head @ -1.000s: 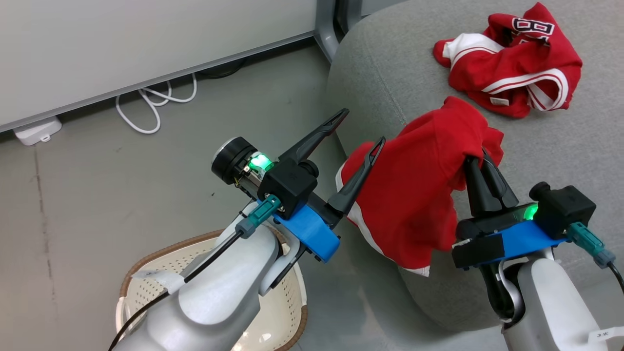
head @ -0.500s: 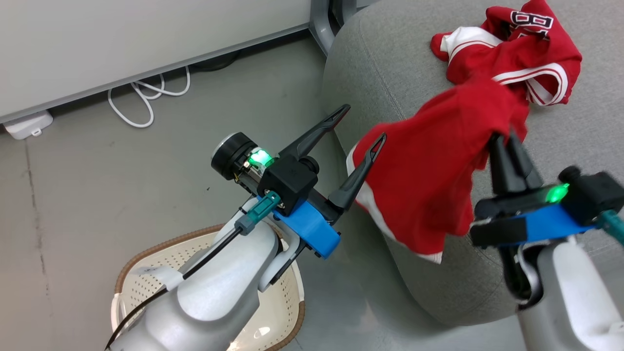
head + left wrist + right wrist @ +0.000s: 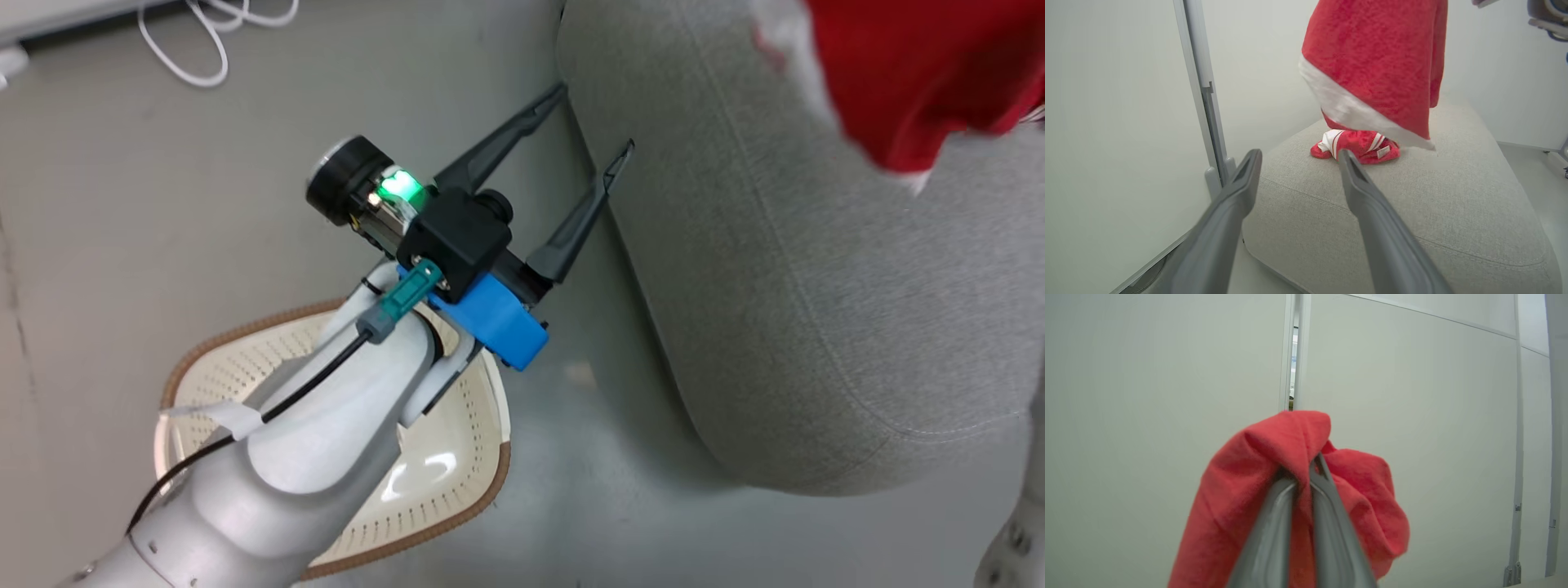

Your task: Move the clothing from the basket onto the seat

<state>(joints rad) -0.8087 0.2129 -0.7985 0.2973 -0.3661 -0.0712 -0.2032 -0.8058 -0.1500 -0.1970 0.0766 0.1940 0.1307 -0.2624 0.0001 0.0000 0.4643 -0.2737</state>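
Observation:
My right gripper (image 3: 1302, 469) is shut on a red garment (image 3: 1290, 490) with white trim; that same red garment (image 3: 1376, 69) hangs in the air above the grey sofa (image 3: 1433, 204), and its blurred lower part (image 3: 914, 73) shows at the head view's top right over the sofa (image 3: 775, 286). A second red-and-white garment (image 3: 1355, 145) lies bunched on the seat's far part. My left gripper (image 3: 592, 118) is open with nothing between its fingers, held beside the sofa's edge above the cream basket (image 3: 457, 498), whose brown rim curves beneath my forearm.
A white cable (image 3: 196, 33) lies looped on the grey floor at the top left. Behind the sofa stand white wall panels with a grey metal post (image 3: 1202, 85). Bare floor runs between the basket and the sofa's rounded front.
The head camera has tilted down, shifting the whole picture. My right gripper has lifted the red garment up and away, partly out of the head view's frame. The left gripper stays open.

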